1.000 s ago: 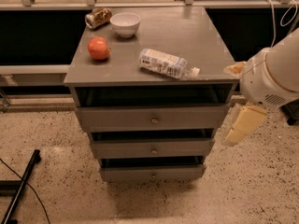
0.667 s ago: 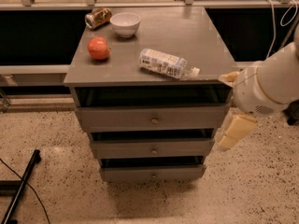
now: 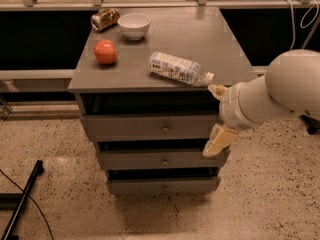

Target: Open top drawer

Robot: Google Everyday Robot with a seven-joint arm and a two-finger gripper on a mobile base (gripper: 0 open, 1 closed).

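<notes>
1. The tool (image 3: 210,121) hangs at the right front corner of the grey cabinet, at about 3 o'clock from the top drawer's knob. It sits on the end of a thick white arm (image 3: 280,91) that comes in from the 3 o'clock edge of the view.
2. Its two cream fingers (image 3: 220,140) are spread wide apart with nothing pinched between them. One is up by the tabletop's front edge and the other down by the gap under the top drawer. Whether the lower finger touches the cabinet cannot be told.
3. The top drawer (image 3: 125,127) sits directly under the tabletop, with a dark gap above its flat front. Its small round knob (image 3: 165,129) is at the centre of the panel, apart from the tool.
4. At 6 o'clock from it come the middle drawer (image 3: 135,160) and then the bottom drawer (image 3: 135,186), each narrower than the one above.
5. On the tabletop (image 3: 200,34) a plastic bottle (image 3: 177,68) lies on its side at about 5 o'clock from the centre, its cap near the upper finger.
6. A red apple (image 3: 106,51) stands at 9 o'clock and a white bowl (image 3: 134,25) at 11 o'clock. A can (image 3: 105,19) lies on its side just beside the bowl, at the bowl's 10 o'clock.
7. A black bar (image 3: 22,204) lies on the speckled floor (image 3: 60,149) at 7 o'clock.
</notes>
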